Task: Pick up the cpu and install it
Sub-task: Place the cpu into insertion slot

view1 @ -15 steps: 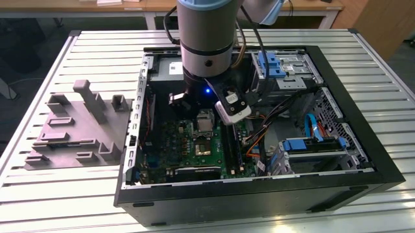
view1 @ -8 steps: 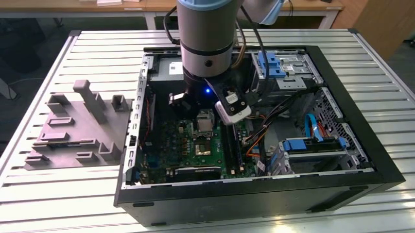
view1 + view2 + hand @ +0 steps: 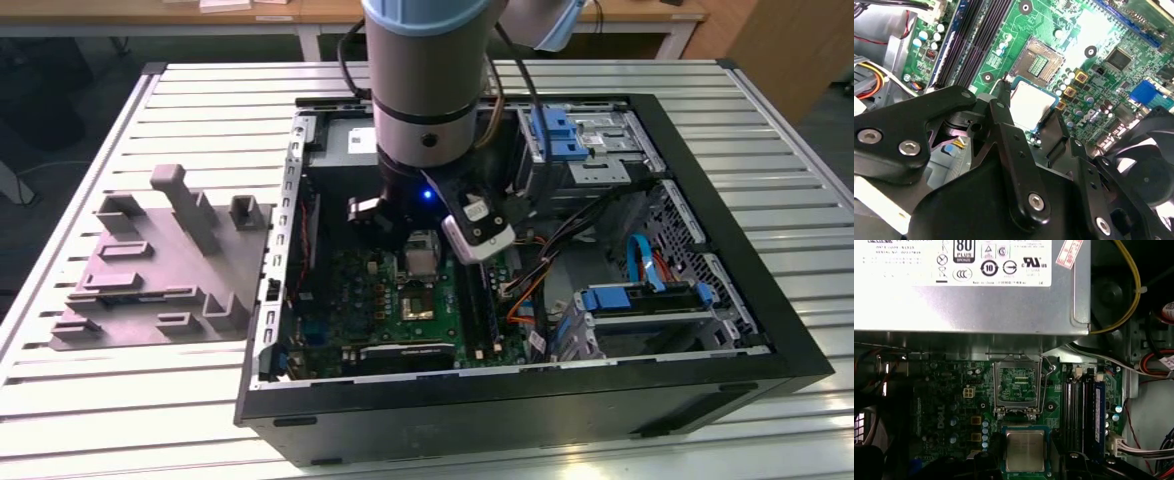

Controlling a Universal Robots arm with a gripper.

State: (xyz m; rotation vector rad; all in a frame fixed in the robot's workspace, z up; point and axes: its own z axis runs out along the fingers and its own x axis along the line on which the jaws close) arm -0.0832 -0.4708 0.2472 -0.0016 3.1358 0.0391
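The black two-fingered gripper point(image 3: 1030, 114) is recorded as closed on the cpu point(image 3: 1026, 97), a small thin square chip with a pale silvery-grey metal top and a narrow blue-green rim. One of the black fingers point(image 3: 1000, 112) is pressed against each of two opposite edges, so the flat top and the underside are left free. This edge grip is judged to have been chosen so that the chip can be set down flat with nothing trapped beneath it. The cpu is held level, top face up, inside the open black computer case point(image 3: 747, 330), above the green motherboard point(image 3: 954, 405) and near the square processor socket point(image 3: 1018, 385), not yet in it. No contact with the board is seen. The socket is noted uncovered, with its contact field exposed inside a metal frame, which is taken as the reason for the level, face-up carry. The metal top is seen plain and evenly lit, with rounded corners; any marking on it cannot be made out. The silver box-shaped power supply unit point(image 3: 969, 305) is noted beyond the socket. A large grey moulded tray with raised blocks point(image 3: 147, 270) lies on the white slatted desk point(image 3: 160, 400), at the exterior view's left of the case and well apart from the gripper.
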